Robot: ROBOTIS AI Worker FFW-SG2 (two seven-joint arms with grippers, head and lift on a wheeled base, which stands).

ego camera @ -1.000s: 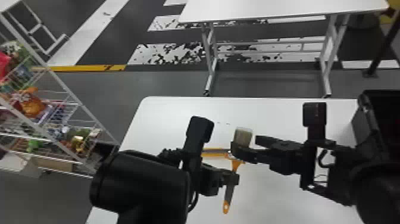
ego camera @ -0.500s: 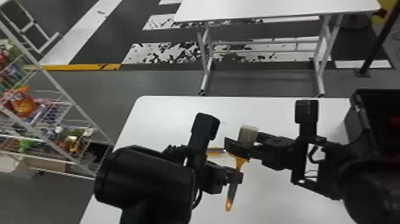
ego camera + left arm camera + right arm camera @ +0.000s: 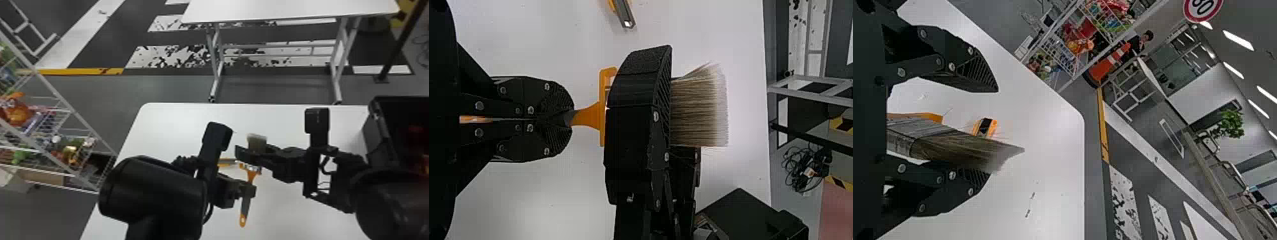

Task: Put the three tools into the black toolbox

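From the left, the left arm (image 3: 153, 191) leads in towards the middle of the head view, and its gripper (image 3: 569, 119) has both fingers pressed together on the handle of a paintbrush (image 3: 699, 110). The orange cutter (image 3: 226, 162) lies on the white table (image 3: 178, 121), roughly at 10 o'clock from the brush's middle, its long axis running 9 to 3.

The brush itself is held up off the table in the middle, its long axis close to 12 and 6, bristles towards 12, handle end towards 6. The left fingers grip well down the handle, leaving the upper part and the head exposed.

The right gripper (image 3: 992, 133) comes at the brush from 3 o'clock, its fingers pointing about 9, so they run across the brush's axis. They stand apart, one on either side of the brush head and nearer to one face of it; whether either touches, I cannot tell. The right hand is the one nearer the black toolbox (image 3: 376, 127), which lies at about 3 o'clock from the brush, with something reddish (image 3: 416, 129) inside. This looks like a handover: the right fingers should close squarely before the left let go, or the brush could twist or slip.
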